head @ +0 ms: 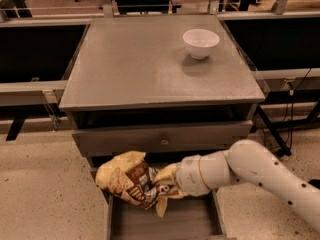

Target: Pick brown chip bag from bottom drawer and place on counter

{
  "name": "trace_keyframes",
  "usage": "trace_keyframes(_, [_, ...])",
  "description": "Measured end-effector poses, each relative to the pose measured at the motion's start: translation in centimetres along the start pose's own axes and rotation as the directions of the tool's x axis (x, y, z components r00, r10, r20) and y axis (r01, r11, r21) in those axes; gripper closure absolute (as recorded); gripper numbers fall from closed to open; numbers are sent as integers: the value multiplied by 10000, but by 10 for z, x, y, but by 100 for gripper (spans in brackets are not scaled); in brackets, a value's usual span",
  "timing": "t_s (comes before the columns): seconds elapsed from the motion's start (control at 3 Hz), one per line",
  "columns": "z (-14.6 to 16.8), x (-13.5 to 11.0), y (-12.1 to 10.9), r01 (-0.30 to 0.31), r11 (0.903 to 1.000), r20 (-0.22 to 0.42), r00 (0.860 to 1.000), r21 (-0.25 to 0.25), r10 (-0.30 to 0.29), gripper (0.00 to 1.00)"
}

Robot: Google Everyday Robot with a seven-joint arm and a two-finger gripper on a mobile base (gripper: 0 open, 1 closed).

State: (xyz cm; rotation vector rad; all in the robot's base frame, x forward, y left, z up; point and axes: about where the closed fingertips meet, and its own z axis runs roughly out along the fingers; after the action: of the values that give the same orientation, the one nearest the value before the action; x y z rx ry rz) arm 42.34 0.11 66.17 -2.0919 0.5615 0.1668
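Observation:
The brown chip bag (pixel 131 180) is crinkly, tan and dark brown with white lettering. It hangs above the front left of the open bottom drawer (pixel 162 223), in front of the knobbed drawers. My gripper (pixel 167 183) reaches in from the right on a white arm and is shut on the bag's right end. The fingers are mostly hidden by the bag. The grey counter (pixel 150 64) lies above and behind.
A white bowl (pixel 200 42) stands on the counter at the back right. A knobbed drawer front (pixel 162 139) sits just above the bag. Black racks and cables flank the cabinet. Speckled floor lies to the left and right.

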Motion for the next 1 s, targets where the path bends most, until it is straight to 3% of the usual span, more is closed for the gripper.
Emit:
trace_keyframes(0.33, [-34, -35, -76, 260, 9995, 150, 9996, -172, -258, 100])
trace_keyframes(0.67, [-84, -50, -152, -83, 9984, -30, 10000, 557, 84, 100])
trace_keyframes(1.0, [-141, -36, -204, -1132, 9672, -509, 9905, 2272, 1279, 100])
